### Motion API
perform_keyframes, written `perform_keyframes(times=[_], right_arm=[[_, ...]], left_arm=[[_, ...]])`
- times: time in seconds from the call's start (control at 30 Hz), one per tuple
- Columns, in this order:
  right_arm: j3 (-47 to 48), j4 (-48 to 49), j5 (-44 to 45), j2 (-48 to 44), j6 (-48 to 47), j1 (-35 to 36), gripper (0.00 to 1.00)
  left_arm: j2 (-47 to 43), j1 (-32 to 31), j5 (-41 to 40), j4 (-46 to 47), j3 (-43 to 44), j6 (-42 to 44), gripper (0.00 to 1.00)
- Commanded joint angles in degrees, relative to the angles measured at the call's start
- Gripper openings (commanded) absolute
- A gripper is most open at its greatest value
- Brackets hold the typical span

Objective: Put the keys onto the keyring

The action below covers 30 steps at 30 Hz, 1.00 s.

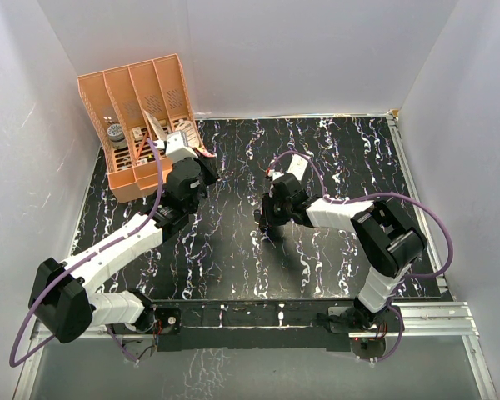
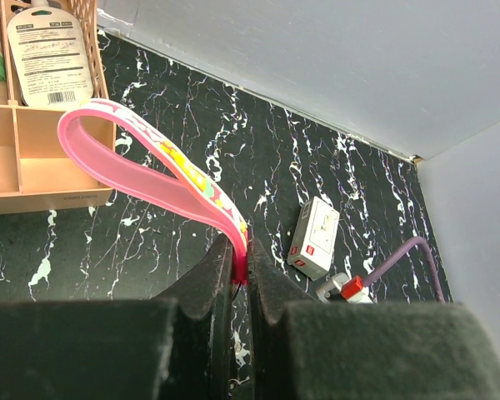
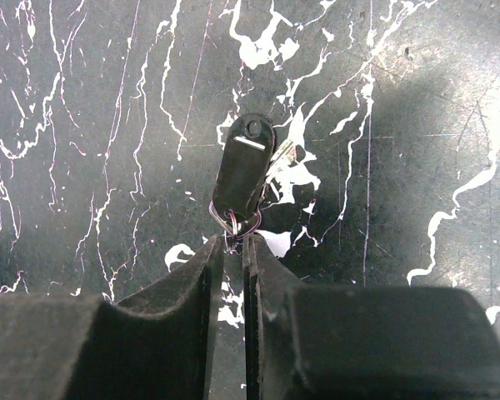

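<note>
Left tool (image 2: pixel 240 268): clamped on keyring (image 2: pixel 150 158) at its ring end, strip raised beside rack (image 2: pixel 33 167), presenting it.
Right tool (image 3: pixel 233 246): jaws nearly together at key (image 3: pixel 243 171) lying on worktop (image 3: pixel 92 125); grip unclear, probably to lift it over.

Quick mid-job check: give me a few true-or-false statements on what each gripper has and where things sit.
The left gripper pinches the keyring by its pink strap. True.
The right gripper is wide open. False: its jaws are almost together around the small ring of the keys.
The white box lies in the orange tray. False: it lies on the table outside it.
A printed card stands in the orange tray. True.
</note>
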Motion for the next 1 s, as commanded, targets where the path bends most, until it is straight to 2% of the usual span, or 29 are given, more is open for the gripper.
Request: perform_keyframes(times=[0.0, 0.2, 0.5, 0.73, 0.97], right_arm=[[1.29, 2.96, 0.31, 0.23, 0.23, 0.28, 0.13], [0.61, 3.94, 1.43, -0.37, -0.41, 0.41, 0.00], [-3.13, 7.37, 4.89, -6.85, -3.44, 0.72, 0.00], [-6.84, 9.37, 6.07, -16.51, -9.51, 0.70, 0.00], [-10.59, 12.47, 1.88, -27.57, -15.41, 0.68, 0.00]], left_arm=[[-1.62, -0.11, -0.29, 0.99, -0.33, 0.45, 0.00], [-1.48, -0.10, -0.24, 1.07, -0.32, 0.49, 0.00], [-0.96, -0.10, 0.43, 0.62, 0.29, 0.78, 0.00], [-0.41, -0.10, 2.93, 0.22, 1.77, 1.14, 0.00], [1.07, -0.13, 9.23, -3.56, 6.77, 3.20, 0.00]])
